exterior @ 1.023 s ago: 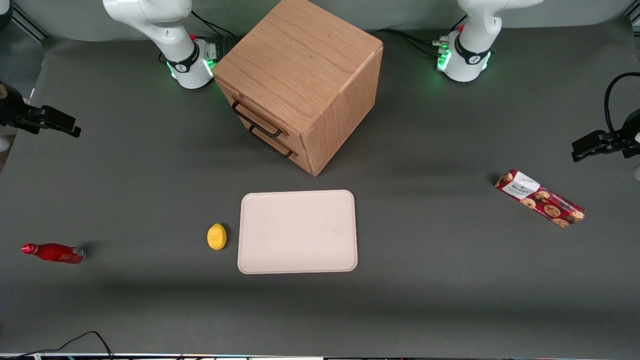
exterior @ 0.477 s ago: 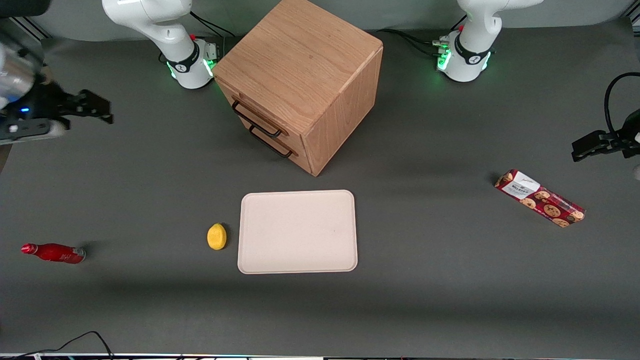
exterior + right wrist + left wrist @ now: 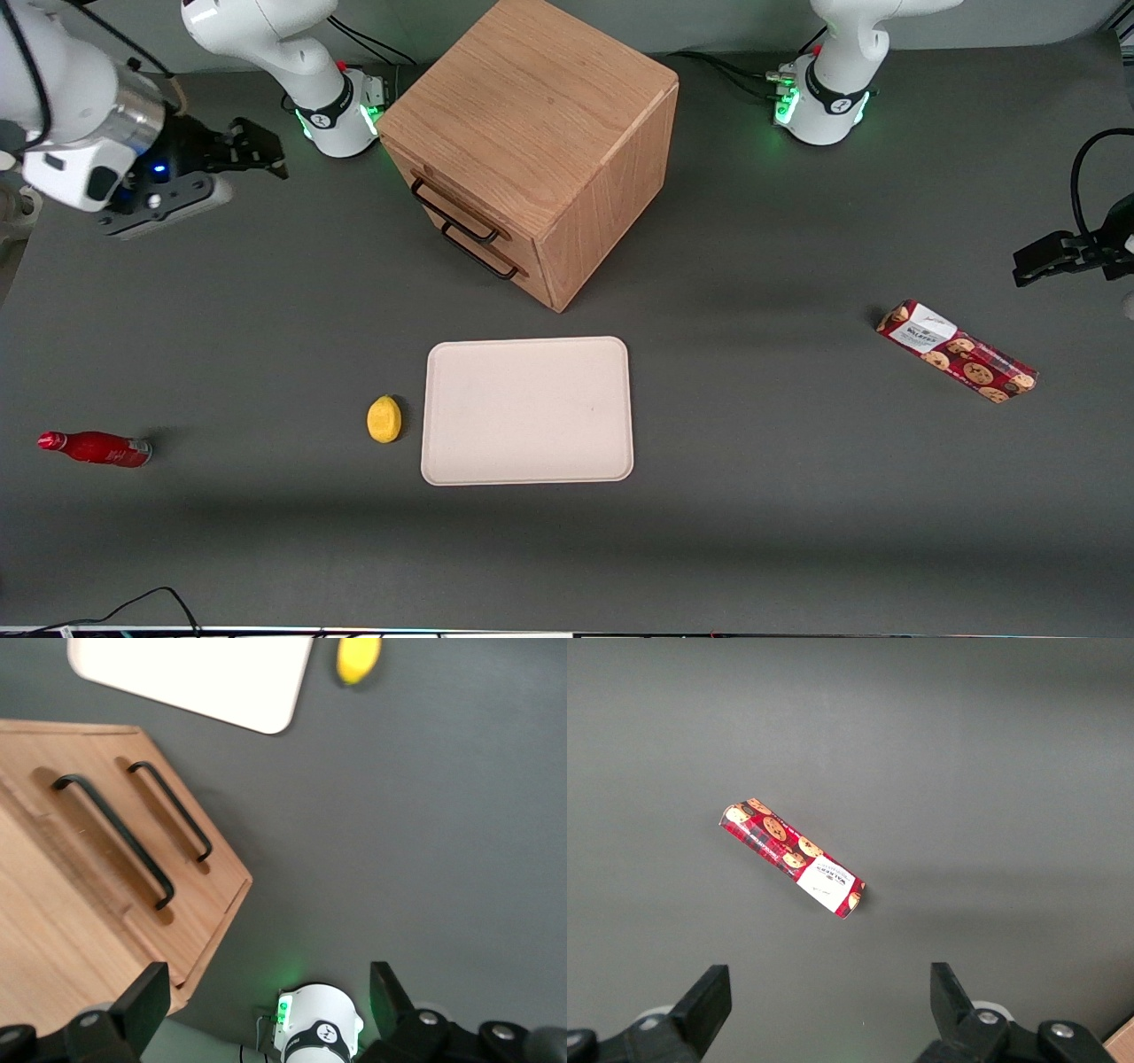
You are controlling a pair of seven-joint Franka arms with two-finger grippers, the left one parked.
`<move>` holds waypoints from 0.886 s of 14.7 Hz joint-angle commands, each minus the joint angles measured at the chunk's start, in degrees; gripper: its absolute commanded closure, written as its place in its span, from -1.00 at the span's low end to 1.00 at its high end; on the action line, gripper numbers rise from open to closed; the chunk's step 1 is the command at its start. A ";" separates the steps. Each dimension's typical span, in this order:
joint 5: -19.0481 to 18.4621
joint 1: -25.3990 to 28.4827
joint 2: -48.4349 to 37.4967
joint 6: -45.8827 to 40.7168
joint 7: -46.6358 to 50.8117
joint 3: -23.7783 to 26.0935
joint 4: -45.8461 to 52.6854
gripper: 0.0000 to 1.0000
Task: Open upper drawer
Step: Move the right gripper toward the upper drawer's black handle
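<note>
The oak cabinet (image 3: 532, 115) stands far from the front camera, its two drawer fronts turned toward the working arm's end. The upper drawer (image 3: 431, 182) is closed, with its black bar handle (image 3: 452, 216) above the lower drawer's handle (image 3: 480, 254). My right gripper (image 3: 261, 151) is open and empty. It hovers above the table in front of the drawers, well apart from them. In the right wrist view the upper handle (image 3: 111, 837) and lower handle (image 3: 173, 811) both show, with my gripper (image 3: 266, 983) clear of the cabinet.
A pale tray (image 3: 527, 410) and a yellow lemon (image 3: 384, 418) lie nearer the camera than the cabinet. A red bottle (image 3: 93, 447) lies toward the working arm's end. A cookie box (image 3: 957, 351) lies toward the parked arm's end. The working arm's base (image 3: 337, 111) stands beside the cabinet.
My right arm has swung in from the table's edge toward the cabinet. The gripper is now closer to the drawer fronts. The drawers have not moved.
</note>
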 commanded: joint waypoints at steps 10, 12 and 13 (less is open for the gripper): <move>2.51 18.34 4.17 1.47 -1.81 -7.03 0.80 -1.00; 7.33 17.81 6.36 1.65 -4.08 -7.29 0.63 -1.00; 8.31 17.81 6.99 2.17 -4.79 -7.38 0.54 -1.00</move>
